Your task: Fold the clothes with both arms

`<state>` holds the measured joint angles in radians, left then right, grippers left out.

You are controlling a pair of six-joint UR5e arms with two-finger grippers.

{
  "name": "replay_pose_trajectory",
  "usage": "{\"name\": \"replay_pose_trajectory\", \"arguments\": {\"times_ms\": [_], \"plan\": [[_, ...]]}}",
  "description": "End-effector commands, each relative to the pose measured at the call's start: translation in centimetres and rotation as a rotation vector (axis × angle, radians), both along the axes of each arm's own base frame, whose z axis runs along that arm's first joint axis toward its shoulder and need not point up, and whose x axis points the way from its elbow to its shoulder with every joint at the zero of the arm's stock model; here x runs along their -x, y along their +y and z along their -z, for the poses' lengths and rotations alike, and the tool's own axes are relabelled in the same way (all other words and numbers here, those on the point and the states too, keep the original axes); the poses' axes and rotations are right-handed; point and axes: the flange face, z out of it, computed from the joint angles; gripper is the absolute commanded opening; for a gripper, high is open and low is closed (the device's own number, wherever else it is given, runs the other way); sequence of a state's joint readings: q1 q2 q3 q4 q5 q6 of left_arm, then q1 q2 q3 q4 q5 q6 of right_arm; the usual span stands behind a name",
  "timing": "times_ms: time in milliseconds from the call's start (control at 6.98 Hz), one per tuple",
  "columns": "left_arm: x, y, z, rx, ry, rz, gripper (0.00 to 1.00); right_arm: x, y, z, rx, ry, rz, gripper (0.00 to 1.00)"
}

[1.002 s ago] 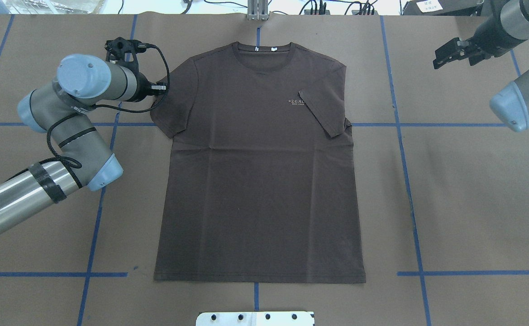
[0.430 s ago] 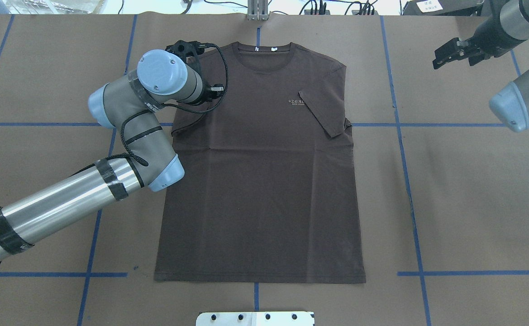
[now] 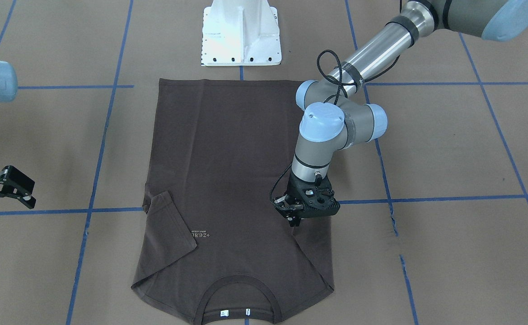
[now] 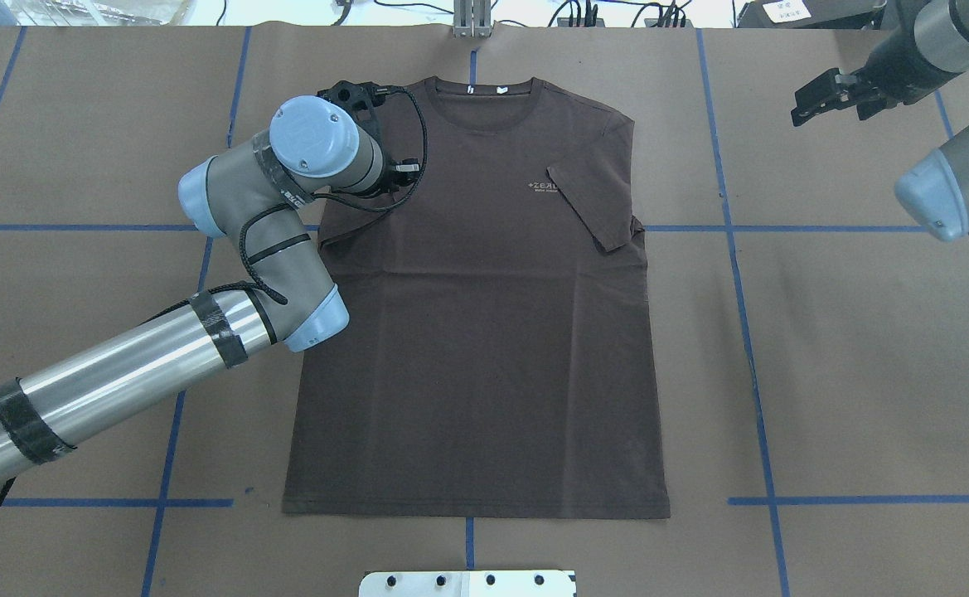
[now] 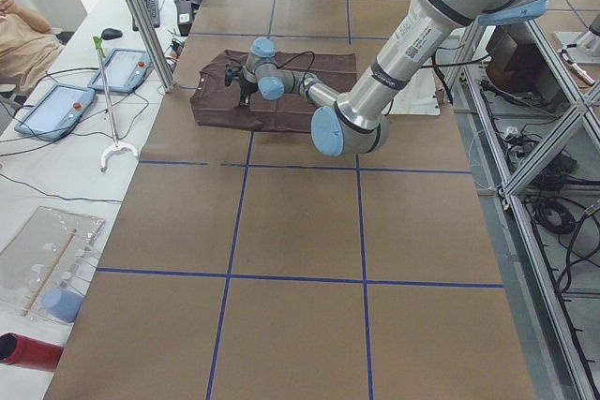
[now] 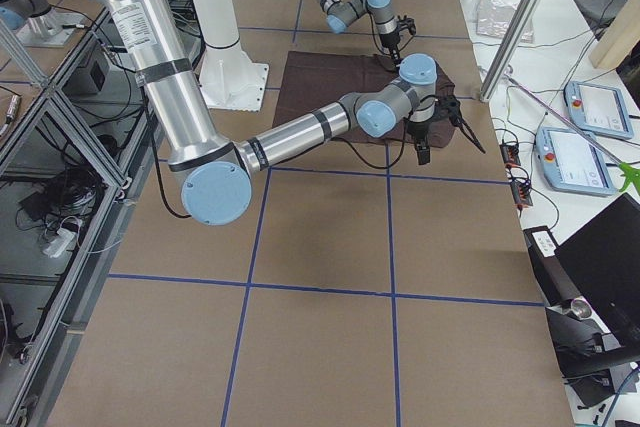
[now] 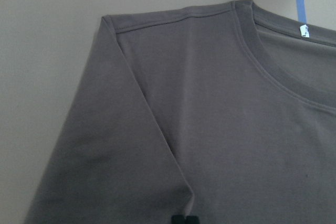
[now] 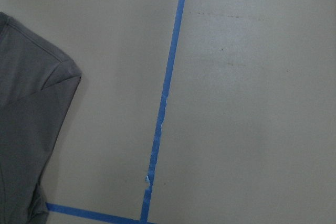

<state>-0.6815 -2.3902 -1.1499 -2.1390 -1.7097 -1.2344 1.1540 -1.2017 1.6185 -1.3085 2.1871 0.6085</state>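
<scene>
T-shirt, front-facing view: the dark brown T-shirt [image 3: 227, 149] lies flat on the brown paper-covered table [image 3: 449, 149]. Its hem is at the far side by the white pedestal base [image 3: 241, 40]. Its collar [image 3: 239, 289] and white tags [image 3: 222, 312] are at the near edge.
Sleeve, front-facing view: the sleeve [image 3: 169, 221] on the left of this view is folded in over the chest and touches the pale lettering [image 3: 199, 234].
Left gripper, front-facing view: the left gripper [image 3: 294, 220] points down on the shirt's other shoulder. Its tips are starting to open, letting go of the cloth.
Right gripper, front-facing view: the right gripper [image 3: 20, 189] is over bare table, well apart from the shirt, with its fingers spread.
Overhead view: the shirt lies in the middle with its collar far and its hem near. The left arm [image 4: 119, 390] reaches in from the left, and its wrist hides the fingertips. The right gripper is at the far right, spread.
Exterior left view: the shirt is at the far end of the table and the near, large left arm stretches to it. The grip cannot be told here.
Exterior right view: the near right arm [image 6: 300, 132] ends just beside the shirt.
Left wrist view: two dark fingertips [image 7: 184, 219] sit slightly apart on puckered cloth below the collar.
Right wrist view: a shirt corner lies at the left, with blue tape [image 8: 163, 108] on the bare table beside it.
</scene>
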Motion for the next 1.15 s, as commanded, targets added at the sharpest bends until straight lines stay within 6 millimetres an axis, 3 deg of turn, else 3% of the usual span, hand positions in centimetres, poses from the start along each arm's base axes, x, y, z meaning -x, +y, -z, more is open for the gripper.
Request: {"name": "replay_pose_trajectory", "arguments": {"times_ms": [0,286,573,716,859,1002], "plan": [[2.2,1.6,0.9,-0.122,-0.014,-0.077,1.00,1.7,0.5,0.8,0.057,-0.026,-0.037,1.00],[5.6,4.9,-0.2,-0.135,0.033,-0.118,1.00,5.3,4.7,4.6,0.114,-0.091,-0.094,1.00],[8.6,9.8,0.3,-0.164,0.086,-0.137,1.00,10.7,14.8,8.1,0.157,-0.140,-0.152,1.00],[8.3,15.0,-0.1,-0.164,0.117,-0.191,1.00,13.2,20.6,9.7,0.204,-0.179,-0.190,1.00],[7.7,19.2,-1.5,-0.117,0.137,-0.213,1.00,16.0,26.2,10.6,0.216,-0.191,-0.230,1.00],[8.4,22.0,-2.1,-0.105,0.151,-0.234,1.00,17.7,31.2,9.9,0.275,-0.190,-0.250,1.00]]}}
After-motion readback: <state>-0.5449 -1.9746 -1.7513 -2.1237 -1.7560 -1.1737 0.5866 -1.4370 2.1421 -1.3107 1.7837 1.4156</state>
